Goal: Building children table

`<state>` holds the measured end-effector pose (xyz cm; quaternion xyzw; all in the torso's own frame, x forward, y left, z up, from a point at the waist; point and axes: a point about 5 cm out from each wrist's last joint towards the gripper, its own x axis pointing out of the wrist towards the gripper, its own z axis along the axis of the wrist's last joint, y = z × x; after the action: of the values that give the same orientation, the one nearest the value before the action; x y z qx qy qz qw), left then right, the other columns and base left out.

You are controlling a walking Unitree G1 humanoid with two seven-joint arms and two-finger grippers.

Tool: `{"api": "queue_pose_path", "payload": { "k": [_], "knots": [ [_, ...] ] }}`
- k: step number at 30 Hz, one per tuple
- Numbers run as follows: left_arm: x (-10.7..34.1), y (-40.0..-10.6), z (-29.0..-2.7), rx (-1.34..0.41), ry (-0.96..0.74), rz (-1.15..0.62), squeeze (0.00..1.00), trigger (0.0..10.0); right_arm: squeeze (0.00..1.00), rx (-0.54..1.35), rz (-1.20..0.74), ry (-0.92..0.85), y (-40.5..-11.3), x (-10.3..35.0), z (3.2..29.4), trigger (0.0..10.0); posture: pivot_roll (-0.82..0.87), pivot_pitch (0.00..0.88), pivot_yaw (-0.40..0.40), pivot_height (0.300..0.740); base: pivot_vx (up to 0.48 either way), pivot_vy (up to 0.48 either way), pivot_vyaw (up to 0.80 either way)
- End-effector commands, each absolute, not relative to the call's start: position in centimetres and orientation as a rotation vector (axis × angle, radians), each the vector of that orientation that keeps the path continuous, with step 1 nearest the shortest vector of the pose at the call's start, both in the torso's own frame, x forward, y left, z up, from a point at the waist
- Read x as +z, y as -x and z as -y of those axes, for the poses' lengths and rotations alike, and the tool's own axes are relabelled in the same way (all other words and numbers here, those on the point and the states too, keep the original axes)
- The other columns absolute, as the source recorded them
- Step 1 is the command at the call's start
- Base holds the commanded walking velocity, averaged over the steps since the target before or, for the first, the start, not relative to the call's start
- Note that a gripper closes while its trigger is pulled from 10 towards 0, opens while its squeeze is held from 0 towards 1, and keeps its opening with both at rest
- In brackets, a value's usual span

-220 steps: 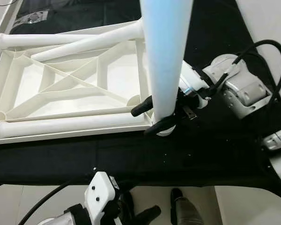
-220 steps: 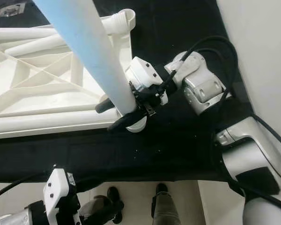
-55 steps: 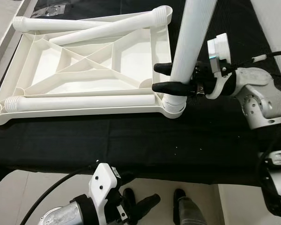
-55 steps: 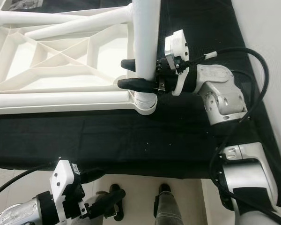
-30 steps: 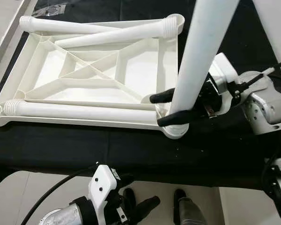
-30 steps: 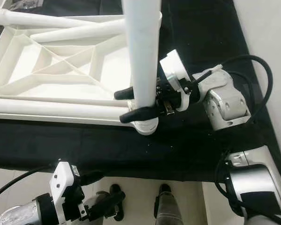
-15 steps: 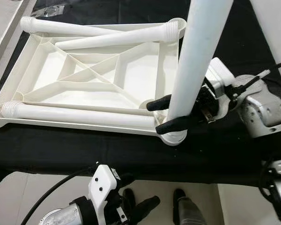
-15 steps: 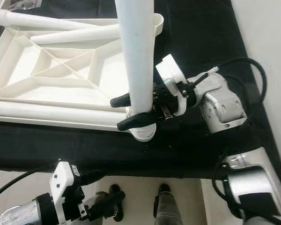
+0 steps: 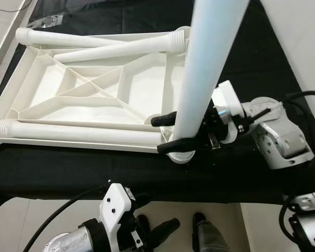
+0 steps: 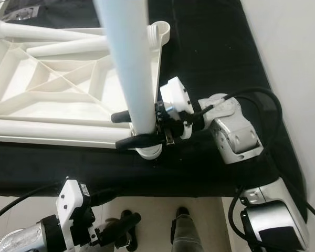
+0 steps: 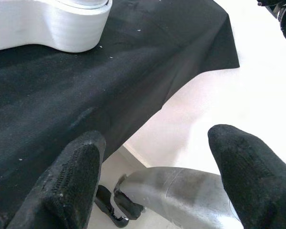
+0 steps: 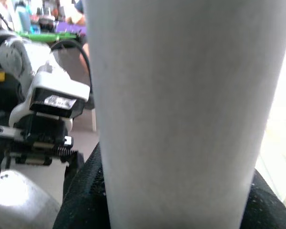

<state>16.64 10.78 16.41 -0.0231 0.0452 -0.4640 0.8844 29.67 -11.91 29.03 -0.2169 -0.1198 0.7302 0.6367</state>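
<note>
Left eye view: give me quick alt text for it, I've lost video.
The right gripper grips an upright white table leg, its lower end at the near right corner socket of the upturned white tabletop on black cloth. Three more legs lie loose on the tabletop. The left gripper hangs idle in front of the table edge.

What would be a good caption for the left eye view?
Right gripper holds a white table leg upright at the corner socket of the upturned tabletop.

Black cloth over pale floor
</note>
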Motion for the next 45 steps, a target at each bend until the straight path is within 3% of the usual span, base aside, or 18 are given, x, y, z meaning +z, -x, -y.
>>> {"api": "queue_pose_path", "payload": {
  "k": [1,31,36,39,41,45],
  "knots": [
    [15.9,-16.4,-10.7,-0.973,0.068,-0.129,0.0,10.0,0.0,1.623,0.083,0.522,-30.4,25.8,12.4,10.0,0.03,0.418,0.116,0.74,0.0,0.0,0.0],
    [15.9,-16.5,-10.6,-0.966,0.07,-0.123,0.0,10.0,0.0,1.281,0.035,0.412,-32.7,26.2,12.6,10.0,0.02,0.419,0.113,0.74,0.0,0.0,0.0],
    [15.8,-16.5,-10.6,-0.965,0.071,-0.123,0.0,10.0,0.0,1.066,0.015,0.368,-33.1,25.6,13.1,10.0,0.02,0.417,0.109,0.74,0.0,0.0,0.0],
    [15.7,-16.5,-10.6,-0.964,0.071,-0.124,0.0,10.0,0.0,0.833,-0.015,0.278,-32.4,24.1,13.3,10.0,0.01,0.408,0.099,0.74,0.0,0.0,0.0],
    [15.7,-16.5,-10.6,-0.964,0.071,-0.124,0.0,10.0,0.0,0.833,-0.015,0.278,-32.4,24.1,13.3,10.0,0.01,0.408,0.099,0.74,0.0,0.0,0.0],
    [15.6,-16.6,-10.7,-0.964,0.069,-0.126,0.0,10.0,0.0,0.585,0.041,0.164,-29.3,21.5,11.6,10.0,0.01,0.392,0.107,0.74,0.0,0.0,0.0]
  ]
}}
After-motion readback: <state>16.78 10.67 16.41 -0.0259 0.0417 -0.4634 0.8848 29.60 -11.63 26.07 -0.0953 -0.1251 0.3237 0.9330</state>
